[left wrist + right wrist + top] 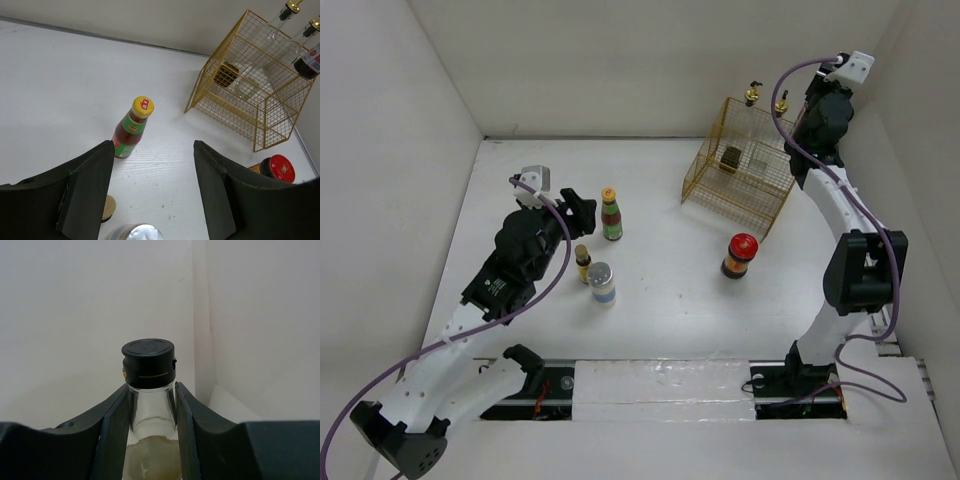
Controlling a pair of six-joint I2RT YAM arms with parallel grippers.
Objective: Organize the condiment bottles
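Placement step: my right fingers (114, 432) grip the black-capped bottle (149, 371) by its neck, aloft far right beside the basket (760, 205); my left fingers (85, 192) stand apart, empty; next, probably, lower it upright inside.

No legible text anywhere, only an unreadable red mark atop the yellow-capped sauce bottle (131, 131).

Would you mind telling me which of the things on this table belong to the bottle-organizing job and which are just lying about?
Part of the job: yellow-capped sauce bottle, tiny gold-capped bottle, grey-lidded shaker, red-lidded jar, gold-spouted cruets, black-capped bottle held in the right pincer, yellow wire basket.
Just there: nothing.
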